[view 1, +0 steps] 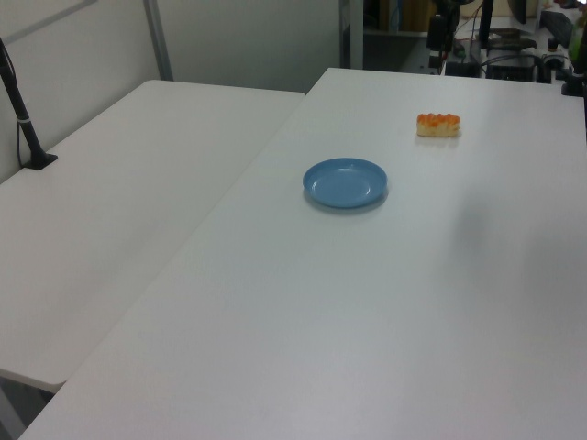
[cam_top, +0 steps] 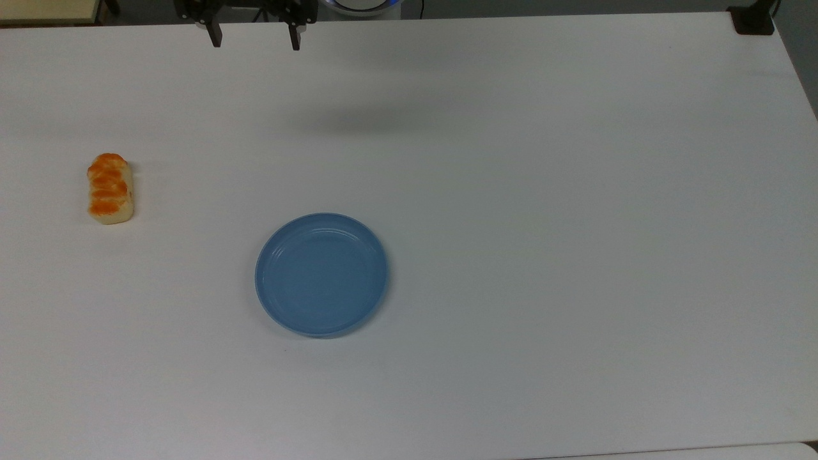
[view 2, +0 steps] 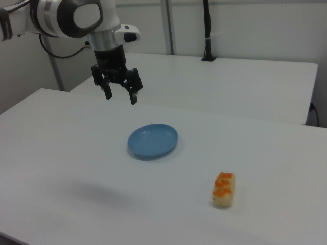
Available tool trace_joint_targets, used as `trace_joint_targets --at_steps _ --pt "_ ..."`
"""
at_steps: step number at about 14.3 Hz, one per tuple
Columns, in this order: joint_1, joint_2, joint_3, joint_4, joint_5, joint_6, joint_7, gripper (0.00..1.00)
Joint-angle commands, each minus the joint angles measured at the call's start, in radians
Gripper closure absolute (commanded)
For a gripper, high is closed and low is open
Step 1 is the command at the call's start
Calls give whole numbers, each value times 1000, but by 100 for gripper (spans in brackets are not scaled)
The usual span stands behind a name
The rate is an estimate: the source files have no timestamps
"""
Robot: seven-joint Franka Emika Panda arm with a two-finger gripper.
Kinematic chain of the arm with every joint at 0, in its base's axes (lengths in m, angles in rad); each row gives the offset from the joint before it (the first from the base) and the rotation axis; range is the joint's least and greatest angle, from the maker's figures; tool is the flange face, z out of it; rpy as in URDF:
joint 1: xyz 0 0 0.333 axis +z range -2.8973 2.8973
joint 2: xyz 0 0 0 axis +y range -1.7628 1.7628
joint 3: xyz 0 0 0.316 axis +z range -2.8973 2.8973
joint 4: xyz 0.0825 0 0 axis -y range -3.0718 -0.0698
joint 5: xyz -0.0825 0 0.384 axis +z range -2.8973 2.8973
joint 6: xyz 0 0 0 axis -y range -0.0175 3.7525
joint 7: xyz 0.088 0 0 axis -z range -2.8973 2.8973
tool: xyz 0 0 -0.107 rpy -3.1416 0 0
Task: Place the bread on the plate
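Note:
The bread [cam_top: 110,188] is a small oblong bun with a glossy orange top; it lies on the white table at the top view's left. It is also on the table in the left view [view 1: 438,125] and the right view [view 2: 224,189]. The round blue plate [cam_top: 321,274] sits bare near the table's middle [view 1: 345,182] [view 2: 153,141]. My gripper [cam_top: 255,38] hangs open high above the table at the top view's upper edge, its dark fingers wide apart with nothing between them [view 2: 121,95]. It is far from both bread and plate.
A second white table [view 1: 138,183] adjoins the work table. A black post [view 2: 206,30] stands on the second table. Cables and equipment [view 1: 514,55] crowd the table's far end in the left view. A black clamp [cam_top: 753,19] sits at the top view's upper right corner.

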Motion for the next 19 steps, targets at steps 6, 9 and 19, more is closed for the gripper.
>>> trace_joint_targets --at_steps 6,9,19 --pt "17 -18 -8 -5 10 -20 24 0" --pt "17 -18 -8 -6 9 -20 22 0" --pt "20 -15 4 -11 -28 -75 -5 0"
